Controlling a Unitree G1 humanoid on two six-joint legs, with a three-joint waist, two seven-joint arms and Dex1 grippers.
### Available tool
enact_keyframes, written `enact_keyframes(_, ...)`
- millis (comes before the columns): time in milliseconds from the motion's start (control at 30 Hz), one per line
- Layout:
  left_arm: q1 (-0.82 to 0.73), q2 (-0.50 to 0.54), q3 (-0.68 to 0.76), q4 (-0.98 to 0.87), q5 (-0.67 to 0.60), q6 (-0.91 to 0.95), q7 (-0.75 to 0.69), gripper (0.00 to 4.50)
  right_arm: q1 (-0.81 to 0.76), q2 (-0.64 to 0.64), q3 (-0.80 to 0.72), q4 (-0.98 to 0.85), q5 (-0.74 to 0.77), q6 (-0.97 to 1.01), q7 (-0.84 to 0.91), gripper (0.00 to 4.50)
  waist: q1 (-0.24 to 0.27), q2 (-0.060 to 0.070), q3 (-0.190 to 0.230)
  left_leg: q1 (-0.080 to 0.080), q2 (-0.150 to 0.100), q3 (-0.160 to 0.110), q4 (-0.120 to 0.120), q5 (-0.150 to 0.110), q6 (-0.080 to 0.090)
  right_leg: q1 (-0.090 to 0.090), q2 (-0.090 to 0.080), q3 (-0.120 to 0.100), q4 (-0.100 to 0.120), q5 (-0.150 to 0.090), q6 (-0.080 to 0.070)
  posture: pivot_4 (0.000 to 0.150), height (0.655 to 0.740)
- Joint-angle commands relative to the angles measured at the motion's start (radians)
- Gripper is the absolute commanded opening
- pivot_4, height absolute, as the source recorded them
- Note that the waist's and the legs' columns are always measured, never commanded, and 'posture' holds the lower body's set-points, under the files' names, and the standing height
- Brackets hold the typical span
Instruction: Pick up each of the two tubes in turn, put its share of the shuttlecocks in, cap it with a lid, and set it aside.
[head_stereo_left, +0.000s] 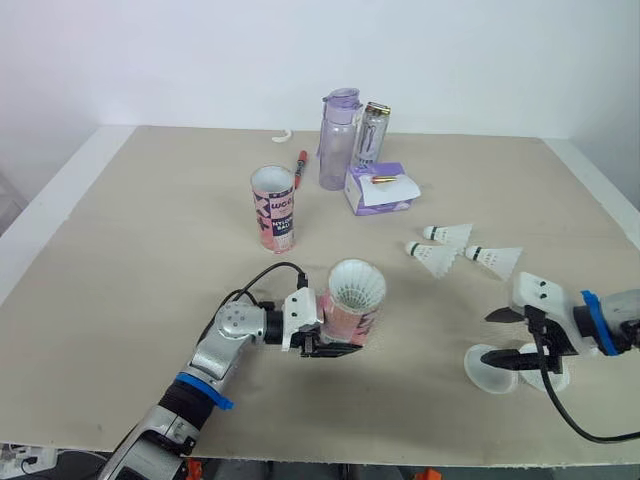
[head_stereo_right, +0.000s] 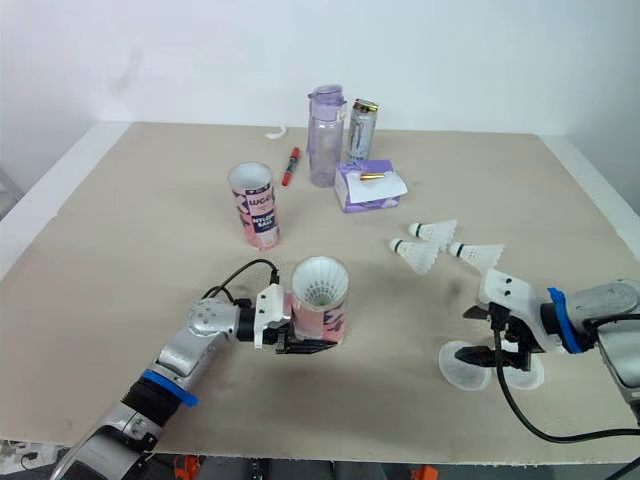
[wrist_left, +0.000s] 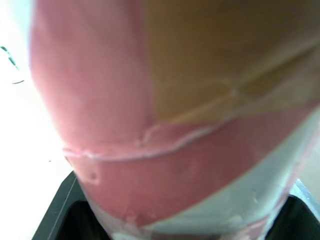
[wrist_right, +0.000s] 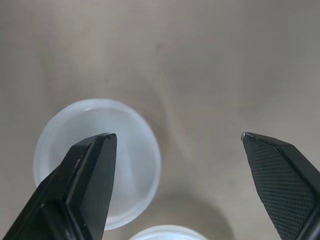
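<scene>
Currently on the capping step for the first tube, as I read it. My left gripper (head_stereo_left: 333, 345) is pressed together on the held tube (head_stereo_left: 350, 322) low on its pink wall, near the front of the table (head_stereo_left: 130, 230), mouth up. A white shuttlecock skirt (head_stereo_left: 357, 285) shows at the mouth, so its share looks loaded; how many are inside, can't tell. Whether the tube's base rests on the table or is lifted, can't tell either. My right gripper (wrist_right: 176, 136) is spread wide, holding nothing, low over the two clear lids (head_stereo_left: 490, 368) at front right. From the right wrist, one fingertip sits over the near lid (wrist_right: 135, 165) and the other over bare table well off its rim, with the second lid (wrist_right: 167, 232) just beside. Three loose shuttlecocks (head_stereo_left: 432, 257) lie further back on the right, probably the second tube's share. The second tube (head_stereo_left: 273, 208) stands upright, open, back near the bottles (head_stereo_left: 338, 140). Next move calls for shifting the right gripper so one lid's rim sits between the fingers, then closing on that lid alone. After that, carry it across to the held tube's mouth and press it on square. Risk: the lid is thin and flat, so it may slide instead of lifting.
</scene>
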Motion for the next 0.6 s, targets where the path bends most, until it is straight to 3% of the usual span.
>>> enact_keyframes(33,0.016,0.004,-0.001,-0.008,0.0,0.029,0.006,2.8,-0.006,-0.046,0.007,-0.077,-0.041,0.006,-0.023,4.29,0.0,0.0,0.0,0.0,0.0,0.0,0.0,0.0,0.0,0.0,0.0,0.0,0.0,0.0,0.0,0.15,0.74)
enact_keyframes(400,0.017,0.011,-0.014,-0.006,0.023,0.02,0.0,2.8,-0.016,-0.057,0.058,-0.135,-0.126,-0.026,-0.072,4.29,0.0,0.0,0.0,0.0,0.0,0.0,0.0,0.0,0.0,0.0,0.0,0.0,0.0,0.0,0.0,0.15,0.74)
enact_keyframes(533,0.02,0.016,-0.016,-0.007,0.026,0.022,-0.001,2.8,-0.011,-0.059,0.064,-0.144,-0.145,-0.045,-0.078,3.2,0.0,0.0,0.0,0.0,0.0,0.0,0.0,0.0,0.0,0.0,0.0,0.0,0.0,0.0,0.0,0.15,0.74)
enact_keyframes(567,0.019,0.017,-0.016,-0.006,0.026,0.022,-0.002,2.8,-0.011,-0.06,0.066,-0.144,-0.151,-0.05,-0.08,2.74,0.0,0.0,0.0,0.0,0.0,0.0,0.0,0.0,0.0,0.0,0.0,0.0,0.0,0.0,0.0,0.15,0.74)
enact_keyframes(600,0.018,0.018,-0.017,-0.006,0.027,0.022,-0.003,2.8,-0.01,-0.06,0.066,-0.145,-0.156,-0.056,-0.08,2.74,0.0,0.0,0.0,0.0,0.0,0.0,0.0,0.0,0.0,0.0,0.0,0.0,0.0,0.0,0.0,0.15,0.74)
